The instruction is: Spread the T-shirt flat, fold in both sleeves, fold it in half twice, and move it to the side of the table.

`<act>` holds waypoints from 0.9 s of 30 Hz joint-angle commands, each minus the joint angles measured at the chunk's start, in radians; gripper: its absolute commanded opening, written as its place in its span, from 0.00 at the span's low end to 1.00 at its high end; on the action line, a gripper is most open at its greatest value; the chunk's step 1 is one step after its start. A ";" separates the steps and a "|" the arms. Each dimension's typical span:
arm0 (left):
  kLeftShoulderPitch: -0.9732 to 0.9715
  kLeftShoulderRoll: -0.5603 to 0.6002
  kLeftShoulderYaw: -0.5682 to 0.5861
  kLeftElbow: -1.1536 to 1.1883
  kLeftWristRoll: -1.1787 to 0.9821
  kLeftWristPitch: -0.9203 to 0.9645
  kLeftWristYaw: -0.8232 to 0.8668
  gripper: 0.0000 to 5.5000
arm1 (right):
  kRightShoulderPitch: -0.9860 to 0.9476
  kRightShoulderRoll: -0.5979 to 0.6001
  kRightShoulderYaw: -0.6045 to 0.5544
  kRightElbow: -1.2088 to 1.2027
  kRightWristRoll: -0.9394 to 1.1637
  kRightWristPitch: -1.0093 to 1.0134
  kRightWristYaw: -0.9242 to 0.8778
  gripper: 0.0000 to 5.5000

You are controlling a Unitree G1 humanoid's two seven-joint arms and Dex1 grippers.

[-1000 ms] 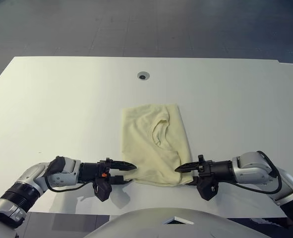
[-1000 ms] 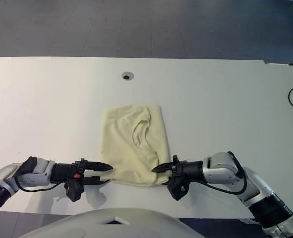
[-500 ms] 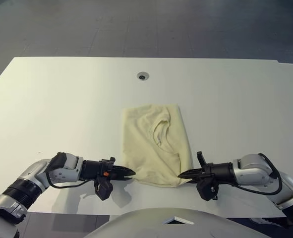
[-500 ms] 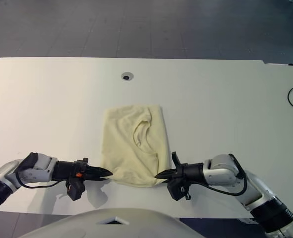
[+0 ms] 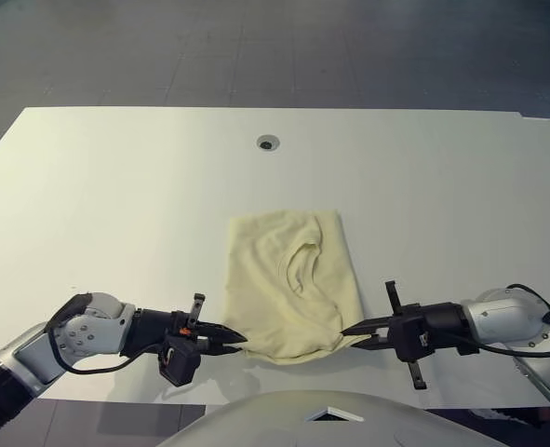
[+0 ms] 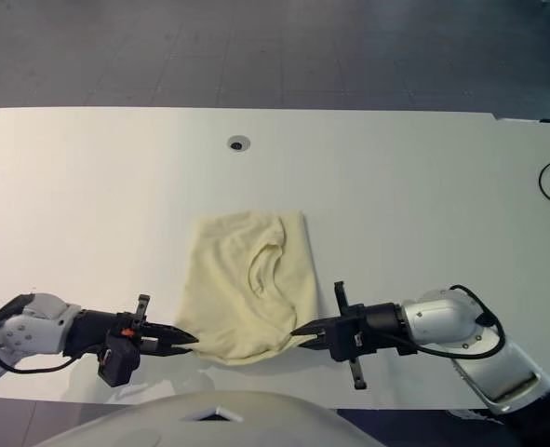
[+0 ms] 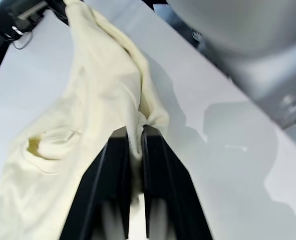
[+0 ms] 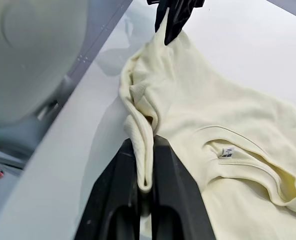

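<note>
Now both hands have the pale yellow T-shirt, which lies folded into a narrow panel near the front edge of the white desk. The left hand pinches the near left corner, fingers closed tight on bunched cloth. The right hand grips the near right corner likewise. The collar faces up, and a round hole sits in the desk beyond.

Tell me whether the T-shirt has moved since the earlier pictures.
Yes. The T-shirt has slid toward the robot, away from the round hole in the table: the gap between its far edge and that hole has grown.
</note>
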 commanded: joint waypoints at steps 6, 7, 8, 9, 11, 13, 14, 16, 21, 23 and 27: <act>0.198 0.152 0.175 -0.237 -0.225 0.138 -0.078 0.02 | 0.129 -0.084 -0.153 -0.102 0.249 0.164 0.110 0.01; 0.219 0.161 0.195 -0.255 -0.239 0.148 -0.085 0.02 | 0.136 -0.087 -0.168 -0.113 0.276 0.181 0.119 0.01; 0.240 0.169 0.216 -0.271 -0.251 0.160 -0.092 0.02 | 0.143 -0.087 -0.183 -0.122 0.299 0.196 0.126 0.01; 0.258 0.173 0.237 -0.282 -0.259 0.170 -0.099 0.02 | 0.147 -0.086 -0.196 -0.129 0.316 0.210 0.132 0.01; 0.292 0.180 0.283 -0.287 -0.274 0.187 -0.123 0.02 | 0.146 -0.083 -0.215 -0.139 0.350 0.241 0.141 0.01; 0.318 0.179 0.327 -0.283 -0.286 0.204 -0.148 0.02 | 0.136 -0.077 -0.229 -0.140 0.371 0.265 0.145 0.01; 0.324 0.175 0.347 -0.279 -0.299 0.216 -0.162 0.02 | 0.122 -0.069 -0.234 -0.136 0.386 0.278 0.143 0.01; 0.310 0.163 0.361 -0.264 -0.326 0.251 -0.196 0.02 | 0.072 -0.054 -0.236 -0.118 0.427 0.319 0.134 0.01; 0.138 0.085 0.319 -0.193 -0.417 0.439 -0.310 0.02 | -0.187 0.008 -0.144 0.008 0.430 0.448 0.117 0.01; 0.015 0.022 0.291 -0.133 -0.431 0.530 -0.360 0.02 | -0.293 0.045 -0.088 0.090 0.386 0.481 0.128 0.01; -0.210 -0.111 0.236 -0.002 -0.417 0.686 -0.443 0.02 | -0.467 0.127 -0.006 0.247 0.317 0.530 0.149 0.01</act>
